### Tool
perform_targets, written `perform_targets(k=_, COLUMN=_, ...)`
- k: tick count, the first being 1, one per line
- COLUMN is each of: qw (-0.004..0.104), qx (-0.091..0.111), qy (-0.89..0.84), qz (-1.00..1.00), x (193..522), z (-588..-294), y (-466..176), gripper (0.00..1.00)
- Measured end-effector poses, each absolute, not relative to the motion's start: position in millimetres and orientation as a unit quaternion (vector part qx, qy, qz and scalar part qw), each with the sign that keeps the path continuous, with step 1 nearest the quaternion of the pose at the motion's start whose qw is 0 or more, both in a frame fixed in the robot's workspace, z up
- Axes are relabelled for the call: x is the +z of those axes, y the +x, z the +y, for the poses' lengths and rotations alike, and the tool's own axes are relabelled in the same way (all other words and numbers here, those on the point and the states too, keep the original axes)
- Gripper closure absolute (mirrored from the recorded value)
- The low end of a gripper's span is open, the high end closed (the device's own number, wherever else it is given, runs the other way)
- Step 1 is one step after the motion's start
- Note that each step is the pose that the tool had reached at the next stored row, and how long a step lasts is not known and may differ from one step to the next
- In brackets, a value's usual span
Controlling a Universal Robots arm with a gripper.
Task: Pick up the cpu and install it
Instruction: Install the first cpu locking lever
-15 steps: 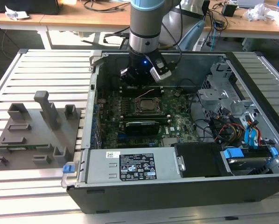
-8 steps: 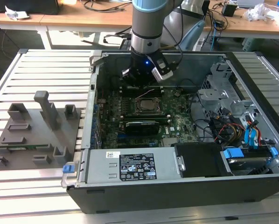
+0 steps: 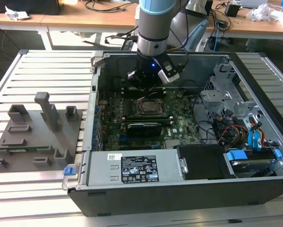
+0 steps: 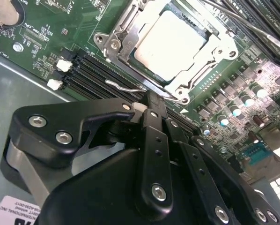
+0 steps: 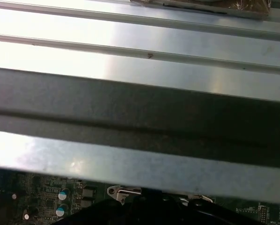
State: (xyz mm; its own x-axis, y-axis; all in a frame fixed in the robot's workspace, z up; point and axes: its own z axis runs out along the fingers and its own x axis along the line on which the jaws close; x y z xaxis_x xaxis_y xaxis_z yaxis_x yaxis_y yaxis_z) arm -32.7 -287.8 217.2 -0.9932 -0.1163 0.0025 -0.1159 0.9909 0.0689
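Now your gripper (image 4: 147, 105) hovers just beside socket (image 4: 170, 47), holding nothing; it's closed. Cpu (image 4: 170, 40) sits seated in socket frame on motherboard (image 3: 146, 125) inside open case (image 3: 179, 189).

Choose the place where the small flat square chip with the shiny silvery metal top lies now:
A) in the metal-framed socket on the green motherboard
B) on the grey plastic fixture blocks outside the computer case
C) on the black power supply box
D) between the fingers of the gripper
A. In the second wrist view the small flat square chip sits inside the metal-framed socket on the green motherboard, beyond the gripper.
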Motion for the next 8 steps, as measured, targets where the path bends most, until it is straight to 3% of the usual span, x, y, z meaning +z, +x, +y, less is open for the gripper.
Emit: perform_targets(k=8, qw=0.004, qx=-0.034, qy=0.058, qz=-0.998, x=211.1, z=-287.8, y=-28.6, gripper=0.89)
